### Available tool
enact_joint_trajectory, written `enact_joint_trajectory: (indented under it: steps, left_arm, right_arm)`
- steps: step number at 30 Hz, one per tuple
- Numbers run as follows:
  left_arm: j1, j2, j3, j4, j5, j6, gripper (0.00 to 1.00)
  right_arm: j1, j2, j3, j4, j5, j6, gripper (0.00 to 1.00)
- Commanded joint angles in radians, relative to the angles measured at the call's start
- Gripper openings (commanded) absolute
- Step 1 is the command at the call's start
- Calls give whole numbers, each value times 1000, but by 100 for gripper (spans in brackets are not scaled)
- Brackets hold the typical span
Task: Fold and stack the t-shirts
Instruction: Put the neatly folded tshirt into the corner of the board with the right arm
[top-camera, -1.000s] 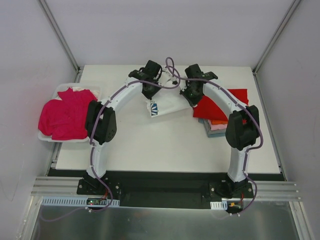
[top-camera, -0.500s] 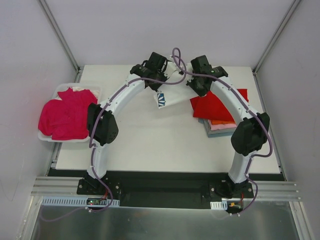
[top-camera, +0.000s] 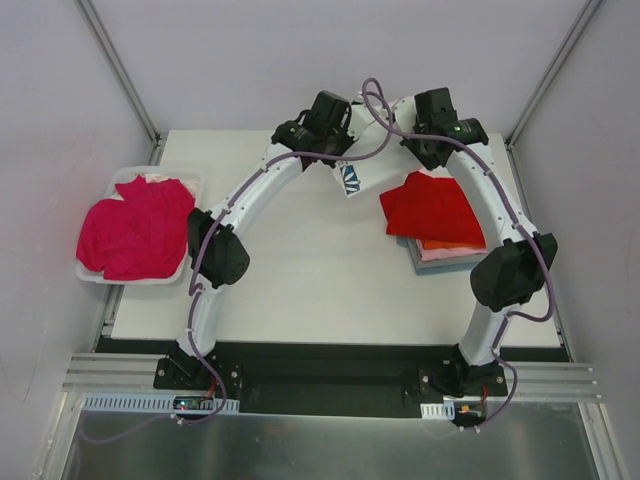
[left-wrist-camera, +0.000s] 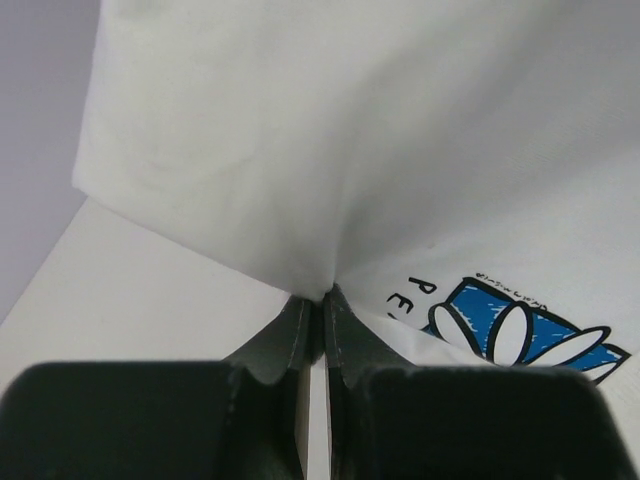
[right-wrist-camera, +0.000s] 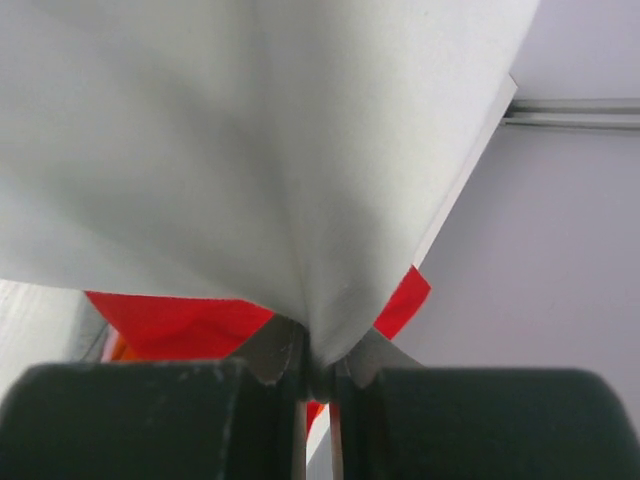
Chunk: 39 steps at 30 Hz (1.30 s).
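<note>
At the far edge of the table (top-camera: 300, 290), left gripper (left-wrist-camera: 312, 310) and right gripper (right-wrist-camera: 318, 365) are each clamped tight on a fold of the white daisy-print t-shirt (left-wrist-camera: 350, 150). Arms hide most of it from the top view, and the lettering is cut off. Red t-shirt (top-camera: 432, 208) tops the stack (top-camera: 440, 250), lower layers showing edges only. Magenta t-shirt (top-camera: 130, 225) sits in the tray (top-camera: 95, 275).

The view from above is bright and even, with only soft, faint shadows on the surface (top-camera: 300, 290). Up close, the white t-shirt (left-wrist-camera: 330, 120) has grey shade in its folds, and the left tool (left-wrist-camera: 313, 315) and the right tool (right-wrist-camera: 318, 370) look dark and fuzzy.
</note>
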Motion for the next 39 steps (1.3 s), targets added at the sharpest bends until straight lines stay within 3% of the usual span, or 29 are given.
enact_joint_trajectory:
  steps: [1, 11, 22, 39]
  left_arm:
    - [-6, 53, 101, -8, -73, 9, 0]
    - [-61, 110, 155, 56, -93, -19, 0]
    - [-110, 143, 123, 85, -97, -17, 0]
    - [-213, 189, 175, 105, -7, 6, 0]
  right_arm:
    - [-88, -92, 41, 4, 114, -64, 1]
    - [-214, -231, -80, 21, 104, -93, 1]
    - [-282, -437, -393, 48, 90, -109, 1]
    - [-322, -403, -397, 62, 76, -96, 1]
